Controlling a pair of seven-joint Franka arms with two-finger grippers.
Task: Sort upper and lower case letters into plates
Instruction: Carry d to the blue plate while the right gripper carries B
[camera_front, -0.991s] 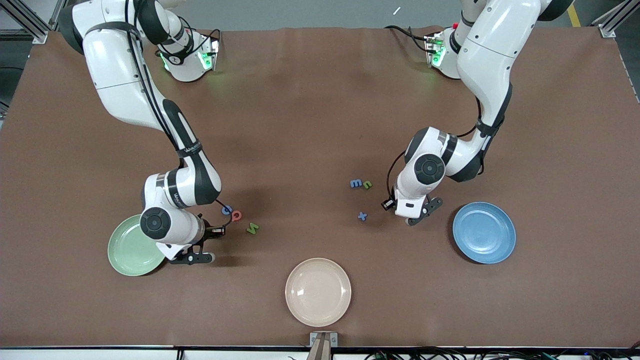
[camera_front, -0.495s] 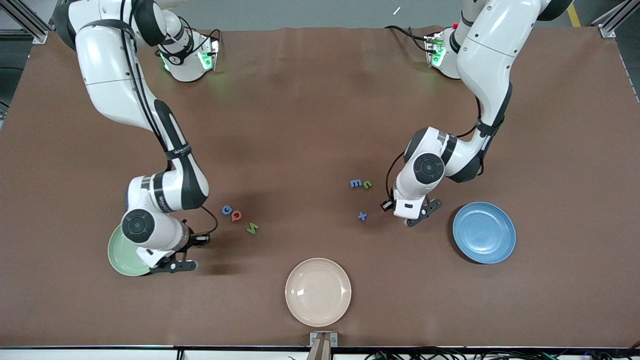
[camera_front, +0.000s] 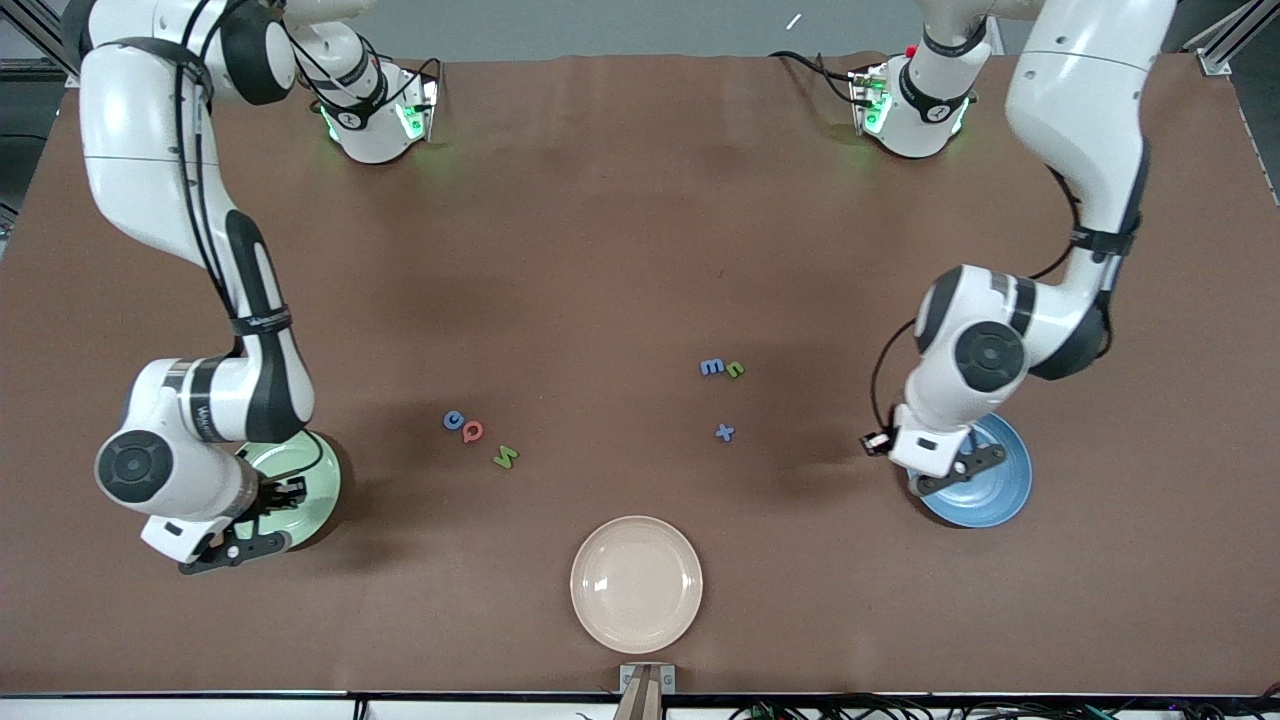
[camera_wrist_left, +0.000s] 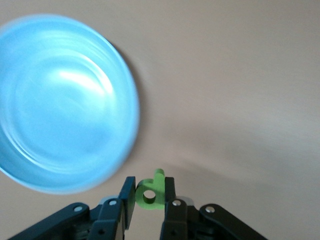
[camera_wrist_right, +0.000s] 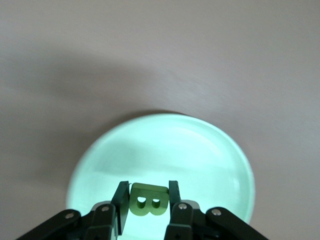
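Glossy round mint green plate (camera_wrist_right: 165, 150) lies under the right gripper (camera_wrist_right: 148, 205), whose fingers pinch a flat green letter B (camera_wrist_right: 148, 200). Over the smooth blue plate (camera_wrist_left: 60, 105) edge, the left gripper (camera_wrist_left: 149, 200) clamps a small green letter (camera_wrist_left: 151, 189).

Green letter (camera_wrist_left: 150, 192) in left gripper (camera_wrist_left: 148, 200)

We look down from a high front camera across the table (camera_front: 620, 250), facing both bases along the top edge. Our left wrist camera sits close above the blue plate (camera_wrist_left: 60, 105), looking down past its fingers. Our right wrist camera sits close above the mint green plate (camera_wrist_right: 165, 145). Each wrist view shares its plate with the front view (camera_front: 995, 495) (camera_front: 310, 490).
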